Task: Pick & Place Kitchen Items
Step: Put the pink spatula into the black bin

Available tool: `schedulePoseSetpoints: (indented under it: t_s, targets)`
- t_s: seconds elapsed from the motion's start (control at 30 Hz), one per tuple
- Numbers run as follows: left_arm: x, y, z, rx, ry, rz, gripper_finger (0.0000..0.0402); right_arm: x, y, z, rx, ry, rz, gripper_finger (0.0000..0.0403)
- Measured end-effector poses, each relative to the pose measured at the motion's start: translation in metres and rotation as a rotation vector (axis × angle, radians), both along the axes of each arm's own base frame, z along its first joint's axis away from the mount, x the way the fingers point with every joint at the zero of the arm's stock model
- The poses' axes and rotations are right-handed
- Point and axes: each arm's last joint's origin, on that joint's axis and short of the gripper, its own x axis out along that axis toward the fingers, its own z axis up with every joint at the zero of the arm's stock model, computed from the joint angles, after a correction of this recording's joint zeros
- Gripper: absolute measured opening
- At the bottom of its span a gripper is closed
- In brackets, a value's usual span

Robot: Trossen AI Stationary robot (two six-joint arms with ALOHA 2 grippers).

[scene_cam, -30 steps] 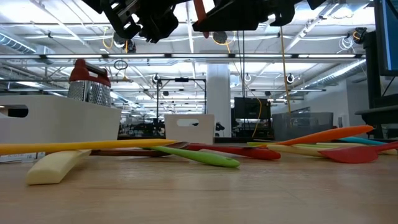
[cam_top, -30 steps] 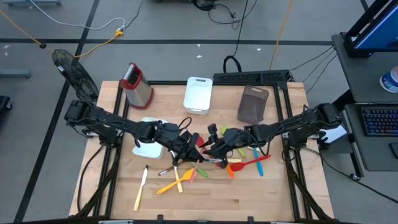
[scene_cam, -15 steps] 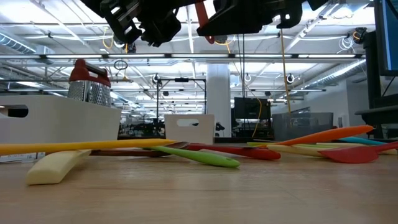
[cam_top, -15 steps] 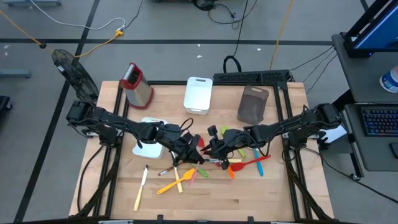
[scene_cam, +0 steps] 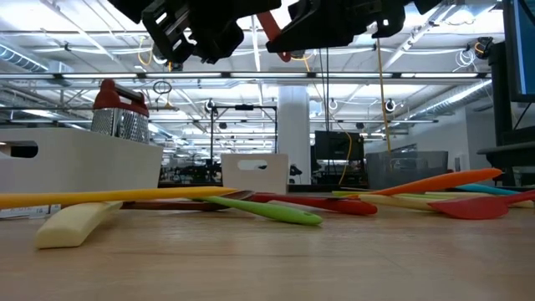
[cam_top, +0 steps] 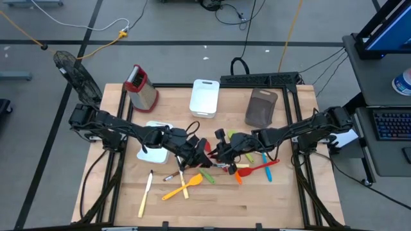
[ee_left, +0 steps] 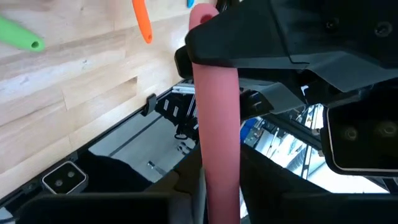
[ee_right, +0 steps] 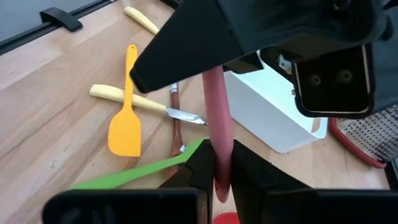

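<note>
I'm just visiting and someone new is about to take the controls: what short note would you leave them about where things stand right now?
Both arms meet above the table's middle, mid hand-over of a red utensil.
Right gripper: shut on it.
Left gripper: at its other end; grip unclear.
On the table: yellow spatula, green utensil, cream knife, orange, red and blue pieces.
Done: no utensil shows in the white bin or grey tray.
Left: nearly everything.

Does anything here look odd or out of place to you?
One thing: both tools, left and right, meet above the table's middle on the same red-handled utensil, one at each end. The other coloured utensils lie scattered on the wooden table, not in the white bins.
</note>
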Motion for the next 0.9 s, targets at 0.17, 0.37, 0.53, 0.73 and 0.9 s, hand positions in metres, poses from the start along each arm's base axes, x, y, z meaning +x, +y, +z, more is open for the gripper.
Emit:
schedulePoseSetpoints:
  t_s: [0.17,0.37,0.53,0.73,0.9]
  targets:
    - [0.001,0.002,0.001,0.008,-0.018,0.011,0.0118,0.0,0.0,0.0,0.0,0.002,0.0,0.0023]
    - [0.003,0.014,0.001,0.053,-0.04,0.024,0.0134,-0.001,-0.001,-0.002,-0.001,0.024,-0.007,0.0023]
    - [0.005,0.031,0.002,0.098,-0.076,0.016,0.0146,-0.002,-0.002,-0.004,0.01,0.056,-0.029,0.0022]
    - [0.004,0.036,0.0,0.125,-0.065,-0.017,0.0156,-0.003,-0.002,-0.005,0.013,0.069,-0.033,0.0021]
    - [0.004,0.034,-0.001,0.146,-0.066,-0.027,0.0157,-0.003,-0.002,-0.005,0.013,0.07,-0.053,0.0021]
